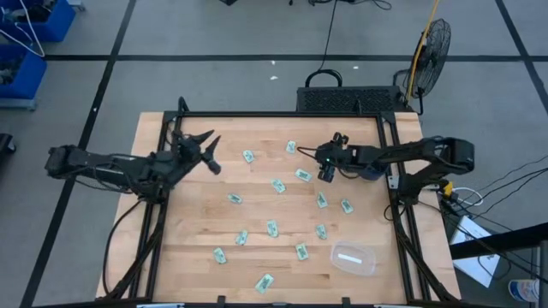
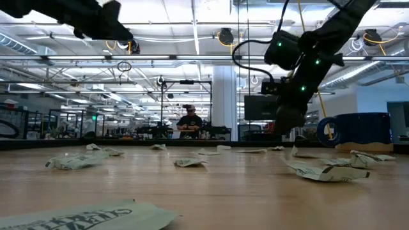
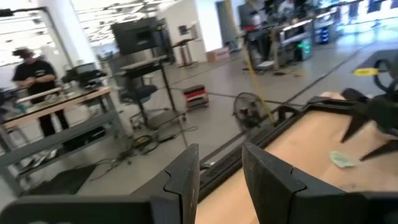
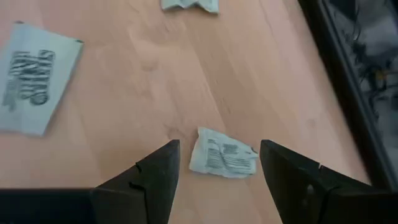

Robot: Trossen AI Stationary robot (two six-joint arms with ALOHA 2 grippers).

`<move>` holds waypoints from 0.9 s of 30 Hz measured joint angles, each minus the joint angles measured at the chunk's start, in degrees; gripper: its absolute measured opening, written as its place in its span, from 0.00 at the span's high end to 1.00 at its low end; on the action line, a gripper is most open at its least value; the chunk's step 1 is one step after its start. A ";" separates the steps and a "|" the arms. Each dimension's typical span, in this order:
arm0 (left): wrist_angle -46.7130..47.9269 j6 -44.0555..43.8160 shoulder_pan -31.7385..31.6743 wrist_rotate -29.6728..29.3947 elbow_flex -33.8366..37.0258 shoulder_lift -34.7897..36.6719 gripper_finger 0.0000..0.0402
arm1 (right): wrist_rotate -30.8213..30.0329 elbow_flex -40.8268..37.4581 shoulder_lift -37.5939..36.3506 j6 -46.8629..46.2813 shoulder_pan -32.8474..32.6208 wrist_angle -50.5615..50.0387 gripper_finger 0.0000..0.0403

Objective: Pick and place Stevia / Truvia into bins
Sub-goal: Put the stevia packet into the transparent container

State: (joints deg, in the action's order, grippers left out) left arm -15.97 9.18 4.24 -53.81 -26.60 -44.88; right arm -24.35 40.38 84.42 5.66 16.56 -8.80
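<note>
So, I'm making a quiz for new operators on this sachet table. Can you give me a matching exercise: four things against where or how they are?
Things:
1. left gripper
2. right gripper
3. clear bin
4. fan

Places or states:
A. on the floor beyond the table
B. open over a crumpled sachet
C. near the table's right front corner
D. open, raised, holding nothing

Pairs: 1-D, 2-B, 3-C, 4-A

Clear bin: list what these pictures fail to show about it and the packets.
- Clear bin: high view only; the white item inside is too small to identify.
- Packet between the right gripper's jaws: print too blurred to read.
- Nearest packet, low view: cut off by the bottom edge.
</note>
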 joint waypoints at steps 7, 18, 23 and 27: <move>-1.24 -0.12 -3.00 2.46 -0.30 -4.14 0.68 | 0.51 0.00 4.22 -1.52 3.62 0.57 0.47; -2.35 0.51 -4.27 2.52 -0.30 -4.61 0.68 | 3.67 0.26 7.91 -3.31 5.98 1.54 0.47; -2.34 0.82 -4.27 2.52 -0.30 -4.61 0.68 | 4.49 0.24 7.98 -4.55 5.96 1.46 0.53; -2.34 0.97 -4.27 2.52 -0.30 -4.61 0.68 | 5.18 0.17 8.04 -6.21 5.92 1.30 0.64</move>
State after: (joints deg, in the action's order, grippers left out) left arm -18.31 10.16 -0.03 -51.29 -26.89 -49.50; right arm -19.17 40.56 92.46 -0.55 22.48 -7.50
